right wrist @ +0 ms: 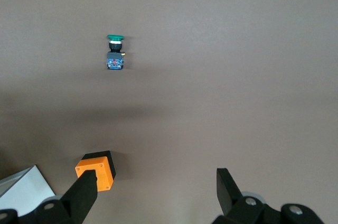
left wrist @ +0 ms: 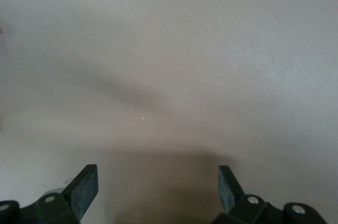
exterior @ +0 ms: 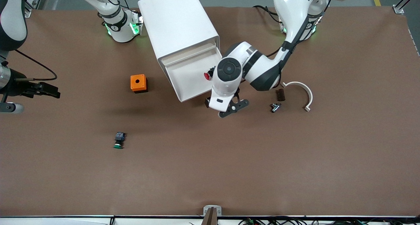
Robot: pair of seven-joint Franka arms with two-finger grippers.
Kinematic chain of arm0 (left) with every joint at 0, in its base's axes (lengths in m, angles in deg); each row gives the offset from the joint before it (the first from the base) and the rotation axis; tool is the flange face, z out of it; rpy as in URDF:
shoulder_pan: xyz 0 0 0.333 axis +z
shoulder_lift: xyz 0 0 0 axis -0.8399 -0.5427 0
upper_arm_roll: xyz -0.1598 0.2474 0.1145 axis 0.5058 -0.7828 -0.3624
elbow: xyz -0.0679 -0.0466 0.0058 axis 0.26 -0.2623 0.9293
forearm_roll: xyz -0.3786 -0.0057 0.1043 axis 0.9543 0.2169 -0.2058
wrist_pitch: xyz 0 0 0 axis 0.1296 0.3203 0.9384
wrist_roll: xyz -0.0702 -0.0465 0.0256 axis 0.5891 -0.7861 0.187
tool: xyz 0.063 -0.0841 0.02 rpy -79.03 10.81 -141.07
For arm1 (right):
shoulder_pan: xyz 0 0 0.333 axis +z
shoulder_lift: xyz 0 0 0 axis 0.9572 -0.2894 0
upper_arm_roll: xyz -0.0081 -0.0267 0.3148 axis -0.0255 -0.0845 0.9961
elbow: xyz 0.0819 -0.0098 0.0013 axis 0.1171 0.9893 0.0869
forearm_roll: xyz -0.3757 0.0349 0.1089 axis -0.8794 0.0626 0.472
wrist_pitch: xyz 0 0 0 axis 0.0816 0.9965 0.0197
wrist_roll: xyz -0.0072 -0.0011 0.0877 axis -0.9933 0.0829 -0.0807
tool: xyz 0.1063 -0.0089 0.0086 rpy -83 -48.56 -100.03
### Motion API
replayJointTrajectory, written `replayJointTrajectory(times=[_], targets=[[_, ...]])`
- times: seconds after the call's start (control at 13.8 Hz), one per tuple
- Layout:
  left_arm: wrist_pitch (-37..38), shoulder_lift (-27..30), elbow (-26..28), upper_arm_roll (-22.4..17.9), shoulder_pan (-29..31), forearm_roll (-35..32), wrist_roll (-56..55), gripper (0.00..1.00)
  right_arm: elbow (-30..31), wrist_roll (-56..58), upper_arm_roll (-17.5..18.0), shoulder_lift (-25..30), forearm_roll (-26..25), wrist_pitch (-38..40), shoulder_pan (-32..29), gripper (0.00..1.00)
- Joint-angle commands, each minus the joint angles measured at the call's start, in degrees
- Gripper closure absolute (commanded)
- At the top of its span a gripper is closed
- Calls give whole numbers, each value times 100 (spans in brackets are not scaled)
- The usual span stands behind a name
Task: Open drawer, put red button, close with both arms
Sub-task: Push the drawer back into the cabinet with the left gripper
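The white cabinet point(exterior: 177, 25) stands near the robots' bases with its drawer point(exterior: 188, 84) pulled open toward the front camera. The red button point(exterior: 207, 75) lies in the drawer at the side toward the left arm's end. The left arm's hand point(exterior: 226, 87) hangs over that side of the drawer and covers its own fingers in the front view. In the left wrist view my left gripper point(left wrist: 158, 176) is open and empty over the bare table top. My right gripper point(exterior: 52, 91) is open and empty in the air over the right arm's end of the table; it also shows in the right wrist view point(right wrist: 157, 177).
An orange box with a hole point(exterior: 138, 83) sits beside the drawer toward the right arm's end. A green-capped button point(exterior: 119, 140) lies nearer the front camera. A white curved piece point(exterior: 303, 90), a dark block point(exterior: 280, 94) and a small metal part point(exterior: 275, 107) lie toward the left arm's end.
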Motion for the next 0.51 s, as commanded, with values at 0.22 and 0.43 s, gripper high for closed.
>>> replayJointTrajectory(times=[0.22,0.43], targets=[[-186,-90,-4,-36,-384,-144,-292,0,-312,50,111,-9,-82,75,-118,0],[-222,-133,-4,-36,-595,-82,-328,0,-452,24,137,26,-117,556,-57,0]])
